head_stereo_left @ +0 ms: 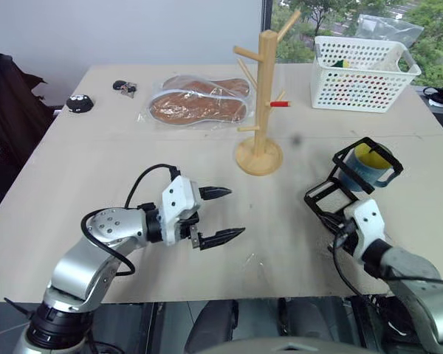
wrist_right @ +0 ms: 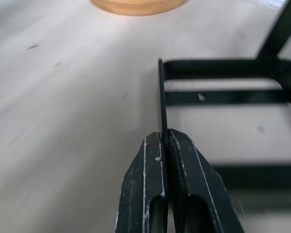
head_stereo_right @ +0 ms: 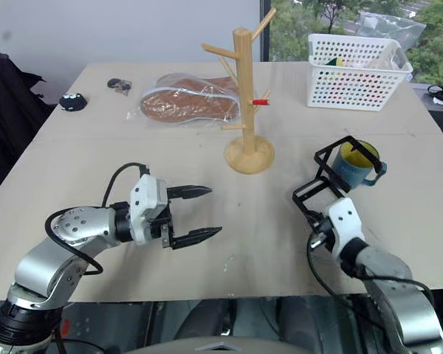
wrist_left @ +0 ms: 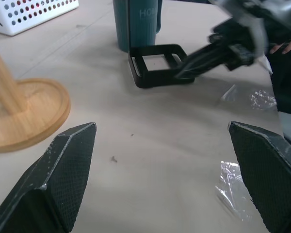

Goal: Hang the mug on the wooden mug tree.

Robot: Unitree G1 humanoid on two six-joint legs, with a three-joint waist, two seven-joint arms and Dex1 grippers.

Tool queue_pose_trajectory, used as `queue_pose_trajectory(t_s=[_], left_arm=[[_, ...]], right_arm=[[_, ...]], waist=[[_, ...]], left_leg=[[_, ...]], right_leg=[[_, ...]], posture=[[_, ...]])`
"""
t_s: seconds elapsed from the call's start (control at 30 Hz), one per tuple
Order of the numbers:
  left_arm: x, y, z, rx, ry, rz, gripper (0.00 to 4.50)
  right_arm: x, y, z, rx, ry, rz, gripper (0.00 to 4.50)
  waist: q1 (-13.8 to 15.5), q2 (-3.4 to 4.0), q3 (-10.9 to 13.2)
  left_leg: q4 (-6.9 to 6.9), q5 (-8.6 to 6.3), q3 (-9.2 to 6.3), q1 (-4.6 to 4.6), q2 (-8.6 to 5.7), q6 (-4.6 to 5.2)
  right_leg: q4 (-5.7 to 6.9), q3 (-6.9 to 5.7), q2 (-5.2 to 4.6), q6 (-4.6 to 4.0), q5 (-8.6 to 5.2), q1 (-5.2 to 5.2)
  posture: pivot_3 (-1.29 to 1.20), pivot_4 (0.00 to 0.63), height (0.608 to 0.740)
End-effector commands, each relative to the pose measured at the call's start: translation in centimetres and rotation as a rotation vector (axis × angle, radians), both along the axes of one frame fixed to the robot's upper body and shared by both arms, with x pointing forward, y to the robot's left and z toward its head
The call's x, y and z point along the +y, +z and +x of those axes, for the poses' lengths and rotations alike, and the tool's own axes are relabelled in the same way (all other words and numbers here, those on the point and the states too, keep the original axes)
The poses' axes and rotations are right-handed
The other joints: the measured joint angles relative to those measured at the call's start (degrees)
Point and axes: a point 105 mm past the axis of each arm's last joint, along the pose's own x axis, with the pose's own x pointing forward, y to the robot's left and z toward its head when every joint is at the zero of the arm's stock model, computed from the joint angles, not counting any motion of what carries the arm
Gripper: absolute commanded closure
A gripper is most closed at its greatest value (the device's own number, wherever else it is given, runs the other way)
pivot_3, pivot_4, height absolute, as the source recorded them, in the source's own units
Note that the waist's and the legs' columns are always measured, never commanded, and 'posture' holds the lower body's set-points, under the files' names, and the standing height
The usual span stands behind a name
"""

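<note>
The right pincer (wrist_right: 165, 141) has its two black fingers pressed together on the thin edge of a black wire-frame holder (head_stereo_left: 348, 184), a folding rack of rectangular loops that lies tilted on the pale beige worktop (head_stereo_left: 74, 199). Beside the far loop of that rack sits the small teal-blue ceramic mug with a yellow inside (head_stereo_left: 368, 167), its loop handle showing on the side away from the robot's left arm; the mug stands on the worktop, not held by the fingers. The left pincer (head_stereo_left: 223, 214) hovers just over the worktop with its fingers spread wide and nothing between them, pointing toward the right arm. Between the two arms and further back stands the tall light-wood mug tree (head_stereo_left: 261, 103) on its round disc base, upright, with angled pegs, one tipped red; no mug hangs on it. Behind it to the right stands a white perforated plastic basket (head_stereo_left: 362, 74), and behind it to the left a clear bag holding brown insoles (head_stereo_left: 199, 99). Near the far left edge lie a small black object (head_stereo_left: 79, 104) and a bunch of keys (head_stereo_left: 124, 88).
</note>
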Motion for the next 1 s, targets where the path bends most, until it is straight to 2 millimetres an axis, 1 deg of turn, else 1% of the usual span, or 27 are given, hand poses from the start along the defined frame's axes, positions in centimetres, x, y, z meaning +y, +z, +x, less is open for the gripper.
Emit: queue_pose_trajectory(t_s=[0.03,0.1,0.23,0.27,0.4,0.43,0.47,0.5,0.53,0.57,0.6,0.63,0.73,0.83,0.9,0.93,1.0], left_arm=[[-1.2,1.1,-0.8,-0.025,-0.085,-0.024,0.00],[-1.5,1.2,-0.7,-0.025,-0.108,-0.024,0.00],[-2.0,1.4,-0.5,-0.026,-0.144,-0.032,0.00],[-2.2,1.5,-0.4,-0.026,-0.151,-0.034,0.00],[-2.2,1.2,-0.1,-0.022,-0.155,-0.031,0.00],[-2.2,1.2,-0.1,-0.021,-0.155,-0.031,0.00],[-2.1,1.1,-0.1,-0.020,-0.153,-0.030,0.00],[-2.1,1.1,-0.1,-0.020,-0.149,-0.028,0.00],[-2.1,1.0,0.0,-0.021,-0.145,-0.028,0.00],[-2.1,1.0,0.0,-0.022,-0.140,-0.028,0.00],[-2.0,1.1,0.0,-0.024,-0.131,-0.032,0.00],[-2.1,1.1,0.0,-0.025,-0.125,-0.036,0.00],[-2.1,1.3,-0.1,-0.034,-0.110,-0.042,0.00],[-2.1,1.5,-0.4,-0.039,-0.100,-0.050,0.00],[-2.1,1.7,-0.6,-0.047,-0.092,-0.058,0.00],[-2.1,1.7,-0.6,-0.049,-0.088,-0.061,0.00],[-2.1,1.8,-0.8,-0.053,-0.081,-0.062,0.00]], right_arm=[[-1.2,1.3,-1.4,-0.037,-0.020,-0.010,4.46],[-2.3,1.5,-2.1,-0.036,-0.057,-0.024,4.46],[-3.2,1.8,-2.8,-0.046,-0.095,-0.043,4.46],[-3.1,2.0,-2.8,-0.052,-0.098,-0.042,4.46],[-1.4,2.8,-2.0,-0.071,-0.043,-0.015,4.46],[-0.9,2.9,-1.7,-0.071,-0.021,-0.008,4.06],[-0.4,3.1,-1.3,-0.071,0.004,-0.007,3.83],[0.1,3.2,-0.8,-0.074,0.018,-0.004,3.72],[0.4,3.2,-0.2,-0.077,0.020,0.000,3.19],[0.7,3.3,0.5,-0.079,0.016,0.011,2.82],[0.7,3.2,1.2,-0.077,0.004,0.019,2.31],[0.7,3.1,1.8,-0.073,-0.007,0.018,1.91],[0.9,2.5,3.1,-0.036,0.007,0.013,1.91],[1.8,1.7,3.6,0.035,0.059,0.027,1.91],[1.8,1.1,4.0,0.074,0.055,0.018,1.91],[1.7,1.0,4.2,0.078,0.056,0.001,2.14],[1.6,0.8,4.5,0.077,0.063,-0.030,2.74]], waist=[[-0.2,0.00,0.0],[-0.3,-0.01,0.0],[-0.8,0.00,0.0],[-0.7,0.01,0.0],[-0.8,-0.01,0.0],[-0.8,-0.01,0.0],[-0.7,-0.02,0.0],[-0.7,-0.02,0.0],[-0.7,-0.04,0.0],[-0.8,-0.04,0.0],[-0.7,-0.04,0.0],[-0.7,-0.04,0.0],[-0.4,-0.05,0.0],[-0.5,-0.05,0.0],[-0.6,-0.05,0.0],[-0.7,-0.05,0.0],[-0.7,-0.04,0.0]], left_leg=[[0.00,-0.01,0.02,0.01,0.01,0.03],[0.01,-0.03,0.07,0.03,0.00,0.05],[0.05,-0.03,0.14,0.16,0.04,0.06],[0.05,-0.03,0.14,0.20,0.06,0.06],[0.05,-0.03,0.16,0.19,0.06,0.06],[0.05,-0.03,0.16,0.19,0.06,0.06],[0.05,-0.03,0.15,0.18,0.06,0.06],[0.05,-0.03,0.14,0.17,0.06,0.06],[0.06,-0.03,0.13,0.16,0.05,0.05],[0.07,-0.02,0.14,0.16,0.05,0.05],[0.07,-0.02,0.14,0.16,0.04,0.05],[0.07,-0.02,0.12,0.16,0.04,0.05],[0.07,-0.02,0.03,0.10,0.01,0.04],[0.07,0.01,0.01,0.07,-0.02,-0.01],[0.07,0.05,0.02,0.06,-0.01,-0.08],[0.07,0.05,0.02,0.05,-0.01,-0.08],[0.07,0.03,0.04,0.06,-0.01,-0.04]], right_leg=[[0.01,0.02,0.00,0.00,0.00,0.01],[0.03,0.06,-0.01,0.01,0.01,0.02],[0.04,0.10,0.02,0.01,0.00,0.11],[0.05,0.09,0.04,0.01,0.00,0.16],[0.04,0.12,0.04,0.01,0.00,0.15],[0.03,0.12,0.04,0.01,0.00,0.15],[0.03,0.11,0.04,0.01,0.00,0.15],[0.02,0.11,0.04,0.01,0.00,0.15],[0.02,0.11,0.03,0.01,0.00,0.14],[0.02,0.11,0.03,0.01,0.01,0.15],[0.02,0.11,0.02,0.01,0.01,0.13],[0.02,0.10,0.03,0.01,0.01,0.13],[0.02,0.03,0.02,0.00,0.01,0.13],[0.01,0.03,0.01,0.00,0.01,0.11],[0.01,0.04,0.01,0.00,0.01,0.10],[0.01,0.04,0.01,0.00,0.01,0.08],[0.03,0.06,0.01,0.00,0.01,0.08]], posture=[[0.00,0.150,0.740],[0.00,0.150,0.740],[0.00,0.150,0.740],[0.00,0.150,0.740],[0.00,0.150,0.740],[0.00,0.150,0.740],[0.00,0.150,0.740],[0.00,0.150,0.740],[0.00,0.150,0.740],[0.00,0.150,0.740],[0.00,0.150,0.740],[0.00,0.150,0.740],[0.00,0.150,0.740],[0.00,0.150,0.740],[0.00,0.150,0.740],[0.00,0.150,0.740],[0.00,0.150,0.740]])
